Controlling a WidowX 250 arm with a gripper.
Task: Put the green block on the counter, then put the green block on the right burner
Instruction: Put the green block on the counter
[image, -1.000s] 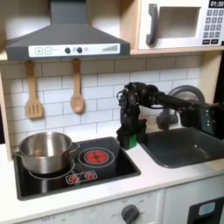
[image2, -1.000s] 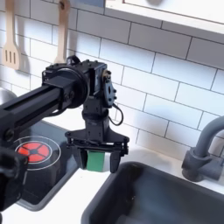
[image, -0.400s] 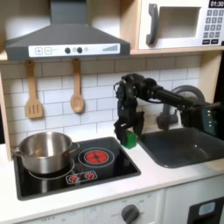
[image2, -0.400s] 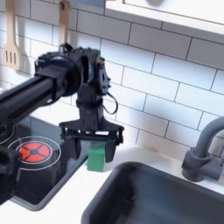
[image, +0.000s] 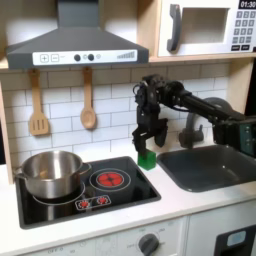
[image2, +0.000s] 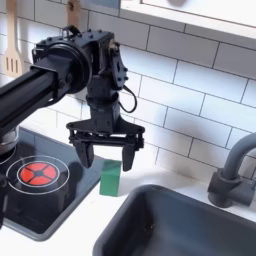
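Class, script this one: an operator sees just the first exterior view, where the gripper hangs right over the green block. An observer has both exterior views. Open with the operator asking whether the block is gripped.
Operator: Is the green block gripped? From my view the arm crowds it.
Observer: No. In the second exterior view the gripper is open, its fingers spread wider than the green block, with a gap showing on each side.
Operator: And where exactly does it stand?
Observer: Upright on the counter, in the pale strip between the hob and the sink basin, not on the right burner.
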